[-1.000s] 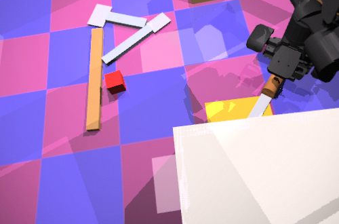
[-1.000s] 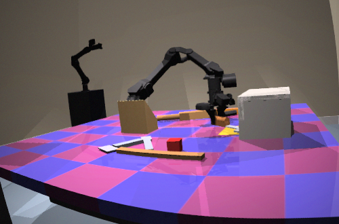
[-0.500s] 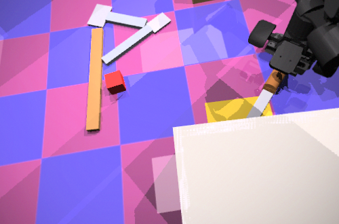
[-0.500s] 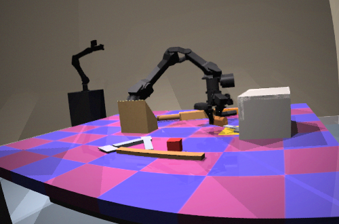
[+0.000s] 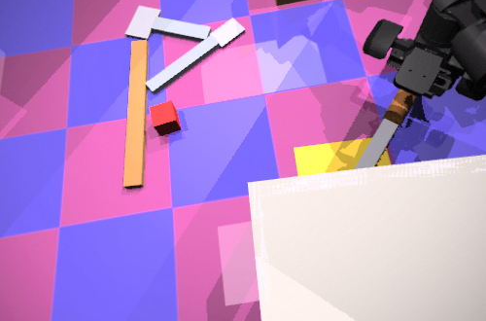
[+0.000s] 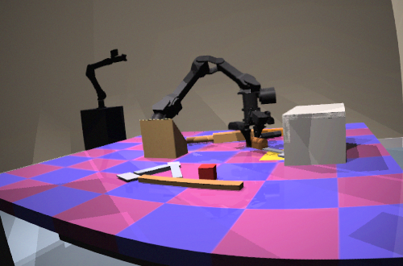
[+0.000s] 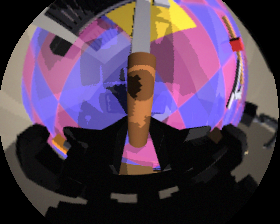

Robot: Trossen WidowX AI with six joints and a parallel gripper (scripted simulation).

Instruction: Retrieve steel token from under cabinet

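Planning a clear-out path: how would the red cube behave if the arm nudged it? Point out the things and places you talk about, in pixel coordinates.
The small red cube (image 5: 164, 117) (image 6: 207, 172) (image 7: 236, 44) probably slides rather than rolls, given its flat faces. Its squat shape suggests tipping is unlikely. Sharp, straight edges hint at stiffness.

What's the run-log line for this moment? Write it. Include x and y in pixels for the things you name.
gripper (image 5: 405, 97) (image 6: 256, 142) (image 7: 138, 118): shut on tool (image 5: 378, 143) (image 6: 259, 143) (image 7: 141, 100) | blade: over yellow area (image 5: 318, 160) (image 6: 271, 156) (image 7: 177, 20) | token: not seen | release: pending
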